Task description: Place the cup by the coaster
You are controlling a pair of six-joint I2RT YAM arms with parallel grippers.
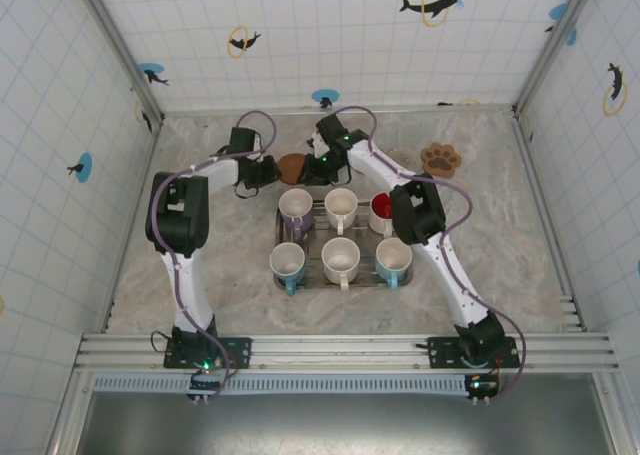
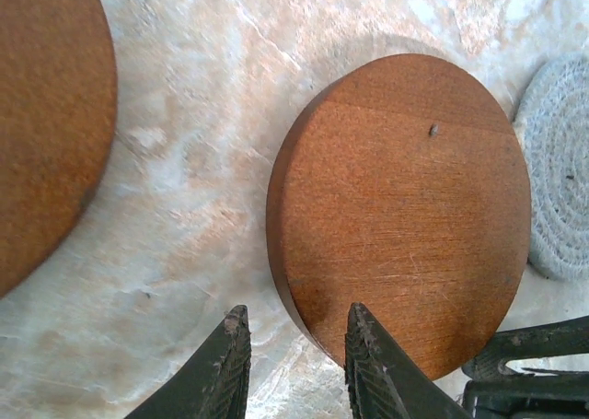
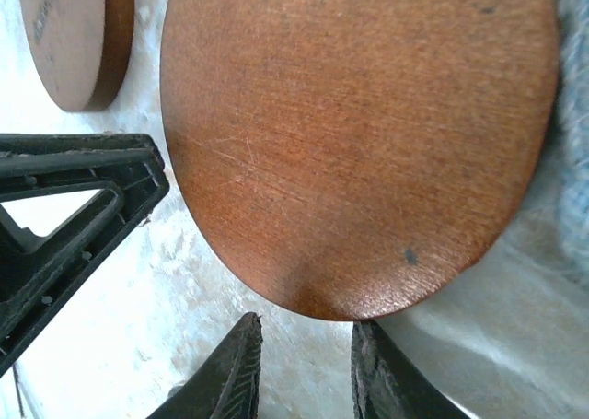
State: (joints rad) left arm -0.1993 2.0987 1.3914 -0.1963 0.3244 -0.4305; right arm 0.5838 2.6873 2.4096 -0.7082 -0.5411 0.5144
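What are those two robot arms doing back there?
Both arms reach past the silvery tray holding six mostly white cups to a round brown wooden coaster. The left gripper and right gripper each have fingers either side of its rim; whether they pinch it is unclear. No cup is lifted yet.

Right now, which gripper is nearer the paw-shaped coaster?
Right. The right gripper sits right of the round wooden coaster, toward the paw-shaped coaster; the left gripper is left of it, farther away.
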